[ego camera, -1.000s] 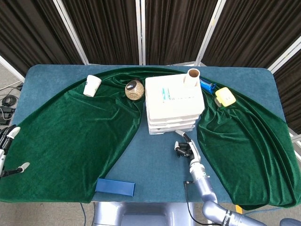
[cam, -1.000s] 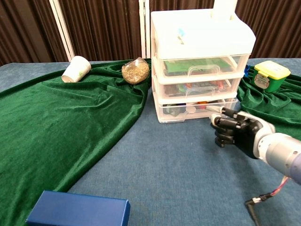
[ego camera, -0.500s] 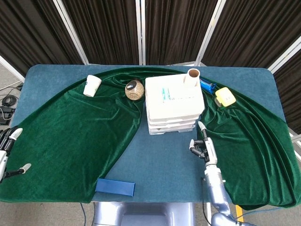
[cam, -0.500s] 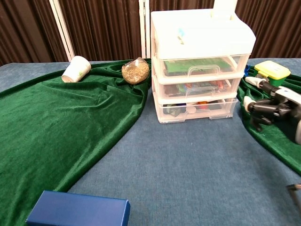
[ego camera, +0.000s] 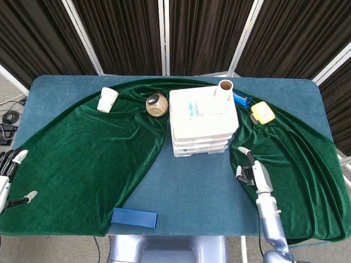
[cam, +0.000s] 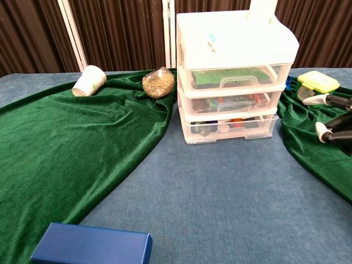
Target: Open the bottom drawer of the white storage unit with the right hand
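White plastic storage unit's bottom drawer [cam: 229,126] lies left of our right hand [ego camera: 251,171] — empty, fingers spread (left hand [ego camera: 6,174] far off).

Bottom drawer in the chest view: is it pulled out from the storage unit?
Yes, the bottom drawer sits slightly out beyond the two drawers above it, and the right robot hand is off to its side, touching nothing.
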Controlling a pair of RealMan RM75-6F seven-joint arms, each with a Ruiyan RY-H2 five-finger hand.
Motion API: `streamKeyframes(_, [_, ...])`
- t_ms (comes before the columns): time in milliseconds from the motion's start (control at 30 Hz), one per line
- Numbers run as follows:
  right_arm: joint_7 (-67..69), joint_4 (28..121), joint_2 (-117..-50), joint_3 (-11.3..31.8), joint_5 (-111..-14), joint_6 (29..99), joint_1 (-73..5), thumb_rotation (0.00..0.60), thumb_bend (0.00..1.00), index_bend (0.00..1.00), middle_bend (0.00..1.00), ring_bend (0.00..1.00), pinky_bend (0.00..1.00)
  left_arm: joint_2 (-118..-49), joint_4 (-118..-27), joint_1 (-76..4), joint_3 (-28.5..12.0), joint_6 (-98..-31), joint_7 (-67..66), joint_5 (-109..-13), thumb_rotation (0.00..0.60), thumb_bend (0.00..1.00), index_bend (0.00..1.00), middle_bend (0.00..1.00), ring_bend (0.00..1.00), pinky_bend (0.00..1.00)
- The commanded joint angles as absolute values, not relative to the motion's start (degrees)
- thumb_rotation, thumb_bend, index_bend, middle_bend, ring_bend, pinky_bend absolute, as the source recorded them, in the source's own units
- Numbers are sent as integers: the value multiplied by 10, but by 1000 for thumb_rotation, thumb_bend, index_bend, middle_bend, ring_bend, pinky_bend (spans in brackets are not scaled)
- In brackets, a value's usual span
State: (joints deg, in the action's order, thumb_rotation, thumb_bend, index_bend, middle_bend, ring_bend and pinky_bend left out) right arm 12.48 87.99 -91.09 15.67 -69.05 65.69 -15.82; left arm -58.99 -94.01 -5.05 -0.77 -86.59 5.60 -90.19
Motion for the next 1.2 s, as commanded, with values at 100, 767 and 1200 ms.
streamKeyframes(100, [34, 844, -903, 139, -711, 669, -179, 600, 543, 233, 882, 918, 786, -591, -941, -51, -7, -864, 52, -902, 600, 45, 0, 0, 0, 0])
streamKeyframes(767, [-76, 795, -957, 133, -695, 646, -237, 600, 543, 249, 882, 918, 786, -591, -939, -53, -9, -859, 55, -895, 600, 45, 0, 0, 0, 0])
streamKeyframes(1200, [-77, 783, -981, 140, -681, 637, -259, 600, 543, 248, 882, 918, 786, -591, -938, -53, -10, -858, 58, -894, 600, 45, 0, 0, 0, 0])
